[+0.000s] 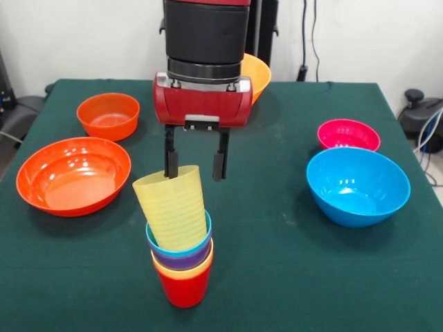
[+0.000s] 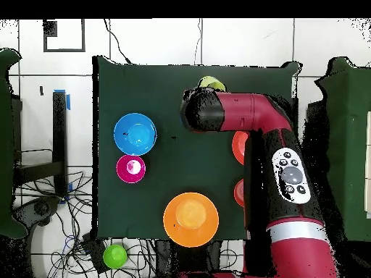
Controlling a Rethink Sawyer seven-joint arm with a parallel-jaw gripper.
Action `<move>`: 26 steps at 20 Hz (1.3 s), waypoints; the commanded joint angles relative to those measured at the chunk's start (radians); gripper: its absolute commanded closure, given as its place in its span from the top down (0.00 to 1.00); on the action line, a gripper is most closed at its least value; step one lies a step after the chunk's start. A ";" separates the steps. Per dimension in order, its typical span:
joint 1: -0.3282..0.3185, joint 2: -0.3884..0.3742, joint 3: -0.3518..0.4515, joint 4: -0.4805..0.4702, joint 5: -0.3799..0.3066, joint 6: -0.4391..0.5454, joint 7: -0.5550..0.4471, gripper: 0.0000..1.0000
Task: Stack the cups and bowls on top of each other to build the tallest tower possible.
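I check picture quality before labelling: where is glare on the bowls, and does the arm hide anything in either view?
Front view: bright glare patches on the wide orange bowl and the blue bowl; the arm partly covers the yellow-orange bowl. Overhead view: the arm hides the cup stack except a pale yellow edge, and the gripper.

Dark green tabletop (image 1: 291, 263); tower (image 1: 181, 242) of red, yellow-orange, purple and blue cups topped by a ribbed pale yellow cup (image 1: 173, 207); orange bowls (image 1: 73, 173) at nine o'clock, blue bowl (image 1: 358, 185) and magenta-pink bowl (image 1: 348, 134) at three
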 commanded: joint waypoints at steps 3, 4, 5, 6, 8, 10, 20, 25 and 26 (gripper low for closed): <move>0.026 0.100 0.043 0.059 -0.023 -0.068 0.049 1.00; 0.027 0.101 0.042 0.060 -0.023 -0.072 0.050 1.00; 0.028 0.103 0.041 0.059 -0.023 -0.075 0.051 1.00; 0.026 0.106 0.044 0.061 -0.022 -0.082 0.050 1.00; 0.024 0.107 0.046 0.062 -0.019 -0.089 0.051 1.00; 0.025 0.108 0.045 0.061 -0.017 -0.092 0.052 1.00; 0.035 0.091 0.036 0.068 -0.003 -0.090 0.063 1.00; 0.033 0.085 0.036 0.077 -0.003 -0.088 0.061 1.00; 0.033 0.084 0.036 0.078 -0.003 -0.086 0.060 1.00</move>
